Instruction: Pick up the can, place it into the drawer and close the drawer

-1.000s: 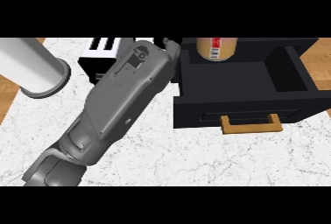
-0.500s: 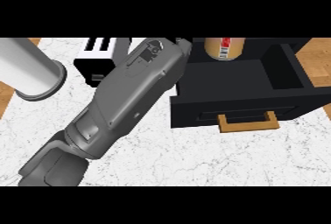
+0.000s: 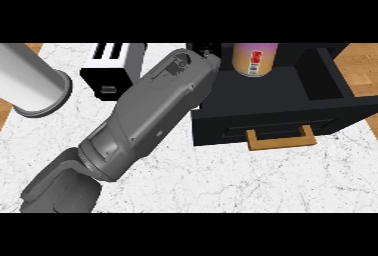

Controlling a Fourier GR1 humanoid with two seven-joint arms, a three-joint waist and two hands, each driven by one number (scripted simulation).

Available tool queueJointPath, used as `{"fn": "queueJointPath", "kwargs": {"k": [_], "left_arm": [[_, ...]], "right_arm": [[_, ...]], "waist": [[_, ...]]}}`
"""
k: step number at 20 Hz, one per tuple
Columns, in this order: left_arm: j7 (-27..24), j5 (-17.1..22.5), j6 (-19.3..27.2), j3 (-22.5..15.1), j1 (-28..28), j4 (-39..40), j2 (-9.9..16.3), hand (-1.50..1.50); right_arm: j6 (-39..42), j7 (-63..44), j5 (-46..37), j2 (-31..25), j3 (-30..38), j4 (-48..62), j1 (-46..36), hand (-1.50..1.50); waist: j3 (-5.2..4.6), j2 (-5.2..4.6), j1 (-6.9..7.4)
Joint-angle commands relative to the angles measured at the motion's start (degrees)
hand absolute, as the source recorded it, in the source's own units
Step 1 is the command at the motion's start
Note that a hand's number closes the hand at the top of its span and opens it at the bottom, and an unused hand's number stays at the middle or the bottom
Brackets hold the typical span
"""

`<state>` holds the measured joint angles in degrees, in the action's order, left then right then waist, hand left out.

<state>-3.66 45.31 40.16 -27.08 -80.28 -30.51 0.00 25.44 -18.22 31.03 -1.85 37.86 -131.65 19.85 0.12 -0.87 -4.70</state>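
Observation:
The can [image 3: 255,59], tan with a pink label, is held upright above the open black drawer [image 3: 325,80]. My left forearm runs from the lower left up to the drawer's left rear corner. Only a black sliver of the left hand [image 3: 210,50] shows there, just left of the can, and its grip is hidden behind the forearm. The drawer's wooden handle [image 3: 279,139] faces me on the pulled-out front. The right hand is out of view.
A black and white toaster [image 3: 111,70] stands at the back, left of the drawer unit. A pale cylinder [image 3: 33,82] lies at the far left. White marble counter [image 3: 244,180] stretches in front of the drawer, with wooden floor at the edges.
The left forearm has barely moved and still lies over the drawer's left edge, covering part of the toaster. The can stays above the drawer, which is still open.

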Motion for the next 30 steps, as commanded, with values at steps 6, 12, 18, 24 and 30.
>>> {"fn": "queueJointPath", "kwargs": {"k": [6,12,18,24,30], "left_arm": [[-1.97,4.28,3.13,-6.07,1.1,2.86,0.0,-1.5],[-3.19,7.26,5.92,-6.86,-0.8,4.23,0.0,-1.5],[-6.37,9.86,4.28,-6.54,-1.37,6.37,0.0,-1.5],[-10.89,12.1,3.15,-7.02,3.06,3.21,0.0,-1.5],[-11.64,13.6,4.84,-6.74,-1.18,2.65,0.0,-1.5]], "right_arm": [[0.69,-0.73,-0.02,0.24,-0.07,-0.92,0.71,-1.5],[-1.26,-2.14,-0.38,-0.73,-0.34,-0.78,-1.75,-1.5],[-0.17,-1.15,0.16,-0.87,-0.44,-0.51,-1.91,-1.5],[3.32,7.34,-11.78,-3.89,1.9,-4.5,-4.71,-1.5],[4.77,11.24,-19.7,-4.91,-1.76,-6.28,-8.84,-1.5]], "waist": [[-0.01,-0.06,-0.53],[-0.01,-0.21,-0.4],[-0.01,-0.42,-0.84],[-0.04,-0.5,-0.07],[-0.05,-0.1,1.45]]}}
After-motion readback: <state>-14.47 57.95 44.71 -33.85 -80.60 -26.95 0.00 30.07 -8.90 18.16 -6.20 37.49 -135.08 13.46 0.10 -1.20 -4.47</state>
